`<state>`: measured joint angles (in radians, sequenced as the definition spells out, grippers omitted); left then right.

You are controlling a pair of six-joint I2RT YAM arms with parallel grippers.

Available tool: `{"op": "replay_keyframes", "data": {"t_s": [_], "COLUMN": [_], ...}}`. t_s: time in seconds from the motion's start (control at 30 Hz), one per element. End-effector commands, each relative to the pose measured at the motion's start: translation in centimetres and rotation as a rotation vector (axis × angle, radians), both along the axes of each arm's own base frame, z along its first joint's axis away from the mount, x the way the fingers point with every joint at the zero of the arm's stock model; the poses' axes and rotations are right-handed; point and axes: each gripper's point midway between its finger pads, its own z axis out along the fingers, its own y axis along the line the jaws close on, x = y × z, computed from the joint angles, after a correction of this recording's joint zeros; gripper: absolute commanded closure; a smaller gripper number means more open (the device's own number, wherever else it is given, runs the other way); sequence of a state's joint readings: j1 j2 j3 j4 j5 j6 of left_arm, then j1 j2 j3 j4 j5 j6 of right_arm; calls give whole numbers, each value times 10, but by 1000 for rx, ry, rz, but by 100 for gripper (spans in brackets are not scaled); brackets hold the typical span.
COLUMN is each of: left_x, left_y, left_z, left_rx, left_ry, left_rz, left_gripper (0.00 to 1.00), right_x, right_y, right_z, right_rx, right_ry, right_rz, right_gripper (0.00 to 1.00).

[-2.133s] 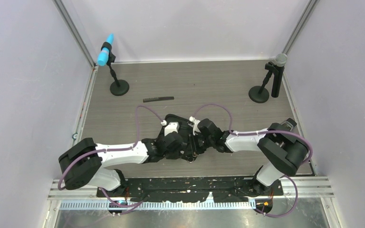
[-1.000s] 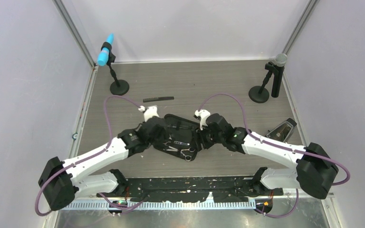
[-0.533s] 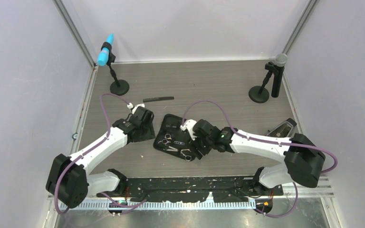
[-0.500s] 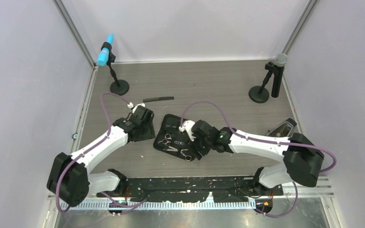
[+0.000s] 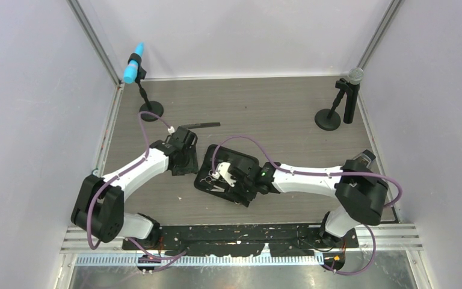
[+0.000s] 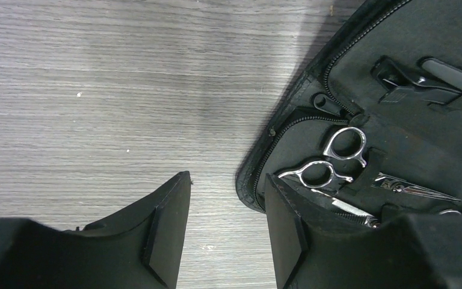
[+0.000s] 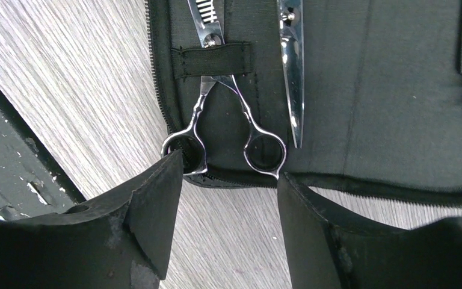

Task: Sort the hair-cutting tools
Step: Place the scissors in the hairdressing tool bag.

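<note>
Since half a second ago the right hand (image 7: 228,201) has been sliding leftward over the case (image 5: 245,159), and the left arm has been folding in, bringing the left hand (image 6: 225,226) up to the case's left edge. The case and the comb (image 5: 201,126) are lying where they were.

Both hands are released, with their jaws spread. The right one is hovering at the case's near edge, its matte black fingers (image 7: 156,205) straddling the ring handles of the strapped scissors (image 7: 212,41); one fingertip is sitting just beside a ring, though contact cannot be told. The left one is hanging low with one finger over bare table (image 6: 96,90) and the other over the case's zip edge.

The case is lying open and flat, a black fabric rectangle with rounded corners and a toothed zip running round its rim. Inside, the strapped scissors are held under a stitched black elastic strap (image 7: 213,59); they are polished silver, with a notched blade and two round rings touching the zip. Beside them the plain pointed blade of the second scissors (image 6: 344,143) is gleaming, its own rings lying just inside the case's left edge. Toward the case's far side, the clips (image 6: 409,81) are showing as slim black bars, too dark to make out in detail.

Beyond the case, well apart from it, the thin black comb is resting on the grey wood-grain table. Farther still, two microphones (image 5: 354,75) are standing on round black bases.
</note>
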<state>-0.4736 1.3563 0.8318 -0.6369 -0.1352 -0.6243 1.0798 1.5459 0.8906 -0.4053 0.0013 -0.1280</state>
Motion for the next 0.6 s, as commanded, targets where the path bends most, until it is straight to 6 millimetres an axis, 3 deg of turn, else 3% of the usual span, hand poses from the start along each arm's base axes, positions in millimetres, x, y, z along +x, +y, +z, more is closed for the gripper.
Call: {"op": "replay_keyframes", "data": {"t_s": [0.0, 0.33, 0.57], "left_x": [13, 8, 8], "left_y": [-6, -14, -17], "left_z": [4, -12, -18], "left_rx": [-26, -55, -63], "left_ry": [-20, 44, 65], "left_rz": [-21, -30, -35], "left_gripper": [50, 51, 53], "right_x": [0, -4, -4], "right_y": [14, 18, 10], "right_z": [4, -8, -11], "right_rx": [3, -31, -67], "right_ry": [13, 61, 64], "right_rz": [71, 86, 59], "right_gripper": [36, 46, 73]}}
